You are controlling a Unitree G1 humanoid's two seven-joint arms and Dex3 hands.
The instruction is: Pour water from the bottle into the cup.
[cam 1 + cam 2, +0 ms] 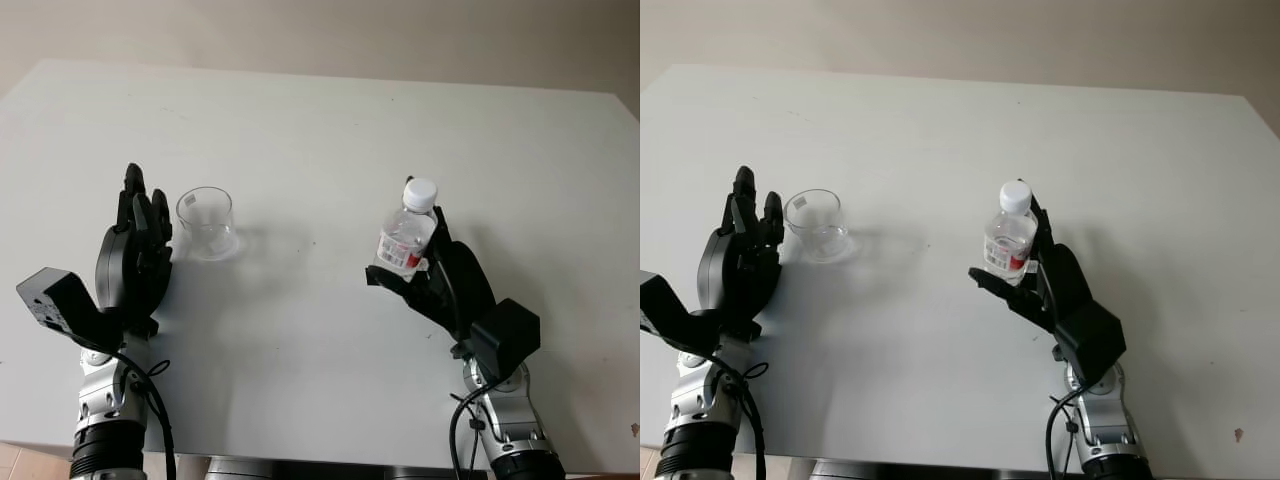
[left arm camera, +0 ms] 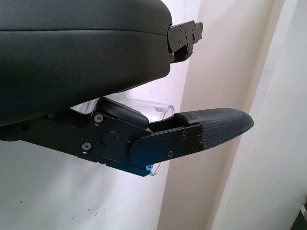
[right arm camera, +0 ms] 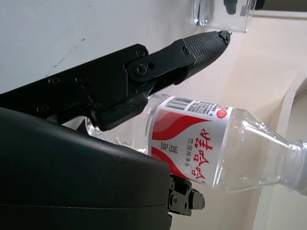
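The bottle is a small clear plastic one with a white cap still on and a red and white label round its middle. It stands upright toward the right side of the table, nearer the front edge than the back, well in from the right edge. The right hand is open around it: in the right wrist view the black palm shell lies against 1 side of the bottle and a finger crosses the other side, just below the label, so the bottle stands between them. Whether its base touches the table or is raised a little, I cannot tell.

The cup is a short clear tumbler, upright, with its mouth open to the ceiling. It stands on the left half of the table, about as far from the front edge as the bottle and well apart from it, with bare white tabletop between the 2. No liquid can be made out in it.

The left hand is just beside the cup on the side toward the table's left edge, open and holding nothing. In the left wrist view the cup's rim shows between the palm shell and 1 finger, but contact cannot be judged.
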